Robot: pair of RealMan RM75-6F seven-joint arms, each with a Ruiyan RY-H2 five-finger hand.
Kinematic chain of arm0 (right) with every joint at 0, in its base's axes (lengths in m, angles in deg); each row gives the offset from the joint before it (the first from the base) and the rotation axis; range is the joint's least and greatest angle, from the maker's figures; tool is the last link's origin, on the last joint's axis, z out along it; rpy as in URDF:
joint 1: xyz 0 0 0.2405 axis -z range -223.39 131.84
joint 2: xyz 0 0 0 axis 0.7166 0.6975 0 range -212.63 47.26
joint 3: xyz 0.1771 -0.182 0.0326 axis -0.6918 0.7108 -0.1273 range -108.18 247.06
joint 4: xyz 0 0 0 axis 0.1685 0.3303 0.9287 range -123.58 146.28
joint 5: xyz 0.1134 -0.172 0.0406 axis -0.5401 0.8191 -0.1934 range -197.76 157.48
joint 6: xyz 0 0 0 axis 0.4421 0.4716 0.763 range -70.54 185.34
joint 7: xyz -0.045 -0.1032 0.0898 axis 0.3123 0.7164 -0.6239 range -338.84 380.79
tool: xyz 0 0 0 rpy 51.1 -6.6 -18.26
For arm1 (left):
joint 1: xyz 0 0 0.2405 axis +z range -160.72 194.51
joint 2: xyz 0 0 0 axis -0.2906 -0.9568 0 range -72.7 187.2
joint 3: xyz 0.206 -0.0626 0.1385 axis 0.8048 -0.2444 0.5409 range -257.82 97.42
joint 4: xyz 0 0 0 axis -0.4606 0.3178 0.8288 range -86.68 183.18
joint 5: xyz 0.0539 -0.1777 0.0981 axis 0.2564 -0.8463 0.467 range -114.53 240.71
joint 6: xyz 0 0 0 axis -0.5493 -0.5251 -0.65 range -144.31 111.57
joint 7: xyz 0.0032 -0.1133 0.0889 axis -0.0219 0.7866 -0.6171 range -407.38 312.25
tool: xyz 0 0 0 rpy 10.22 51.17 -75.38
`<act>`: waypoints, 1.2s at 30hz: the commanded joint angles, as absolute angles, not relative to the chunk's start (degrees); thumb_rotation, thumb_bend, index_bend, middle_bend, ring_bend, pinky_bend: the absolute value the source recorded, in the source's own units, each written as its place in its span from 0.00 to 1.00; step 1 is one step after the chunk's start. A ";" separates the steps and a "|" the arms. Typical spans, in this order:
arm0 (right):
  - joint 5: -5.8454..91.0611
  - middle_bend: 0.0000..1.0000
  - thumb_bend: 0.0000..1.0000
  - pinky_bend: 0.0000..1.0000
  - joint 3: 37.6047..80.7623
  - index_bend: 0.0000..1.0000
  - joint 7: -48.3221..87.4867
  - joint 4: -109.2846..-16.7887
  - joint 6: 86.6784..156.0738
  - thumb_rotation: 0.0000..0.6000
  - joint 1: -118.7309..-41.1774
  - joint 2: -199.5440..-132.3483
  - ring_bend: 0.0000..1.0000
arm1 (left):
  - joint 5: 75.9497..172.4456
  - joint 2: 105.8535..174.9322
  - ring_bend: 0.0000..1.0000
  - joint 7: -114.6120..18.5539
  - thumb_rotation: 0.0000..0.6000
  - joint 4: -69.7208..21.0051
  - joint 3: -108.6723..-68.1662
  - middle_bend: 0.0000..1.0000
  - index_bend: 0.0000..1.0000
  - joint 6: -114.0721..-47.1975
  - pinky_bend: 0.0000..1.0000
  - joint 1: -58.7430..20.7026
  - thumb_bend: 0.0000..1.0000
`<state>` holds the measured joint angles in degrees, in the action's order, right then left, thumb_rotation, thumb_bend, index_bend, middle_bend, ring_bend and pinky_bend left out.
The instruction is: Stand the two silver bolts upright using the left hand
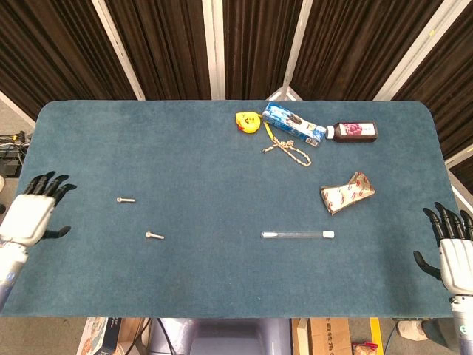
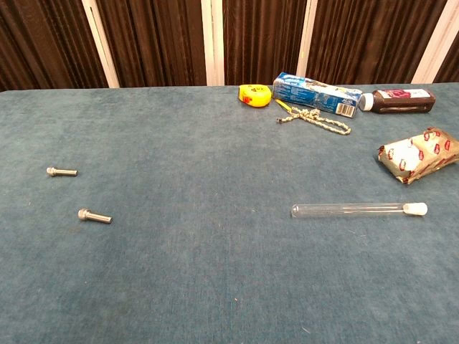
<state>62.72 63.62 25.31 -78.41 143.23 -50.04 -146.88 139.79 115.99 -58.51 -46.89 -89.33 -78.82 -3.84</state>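
A wide blue-carpeted worktop seen from above, with dark curtains behind it. Two silver bolts lie flat on their sides toward the left part of the worktop, near each other but apart. The farther bolt lies just beyond and to the left of the nearer bolt; in the chest view they show as the farther bolt and the nearer bolt, each with its head pointing left.

The left robot hand hovers at the left edge of the worktop, fingers spread and holding nothing, well apart from both bolts. The right robot hand sits at the right edge, fingers likewise spread and empty. Neither hand shows in the chest view.

Along the far side lie a yellow tape measure, a blue carton on its side, a dark bottle lying flat, and a knotted piece of rope. Nearer on the right are a crumpled red-and-white packet and a clear test tube with a white cap, lying flat.
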 commanded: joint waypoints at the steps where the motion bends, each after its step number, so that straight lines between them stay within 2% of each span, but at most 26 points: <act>1: 63.30 0.08 0.25 0.00 63.76 0.14 25.65 -78.16 143.32 1.00 -50.20 -147.30 0.12 | 134.91 118.14 0.00 -60.60 1.00 -45.32 -91.42 0.11 0.25 -72.74 0.09 -9.27 0.28; 6: 62.96 0.08 0.25 0.00 63.91 0.14 27.28 -77.95 142.96 1.00 -50.27 -147.96 0.12 | 129.52 124.93 0.00 -63.24 1.00 -38.52 -92.04 0.12 0.28 -67.99 0.09 -14.04 0.33; 11: 62.43 0.08 0.25 0.00 63.73 0.14 28.17 -78.07 143.01 1.00 -50.20 -148.15 0.12 | 124.79 130.22 0.00 -64.76 1.00 -34.69 -92.31 0.13 0.32 -67.13 0.09 -16.02 0.33; 24: 61.47 0.08 0.25 0.00 63.44 0.14 28.12 -77.87 142.76 1.00 -50.06 -148.19 0.12 | 119.55 141.70 0.00 -69.66 1.00 -24.78 -91.31 0.18 0.44 -70.13 0.10 -18.24 0.36; 36: 60.38 0.08 0.25 0.00 63.17 0.14 28.77 -76.90 141.70 1.00 -50.48 -149.04 0.12 | 119.56 147.95 0.00 -69.76 1.00 -18.08 -91.50 0.19 0.46 -70.16 0.10 -20.56 0.37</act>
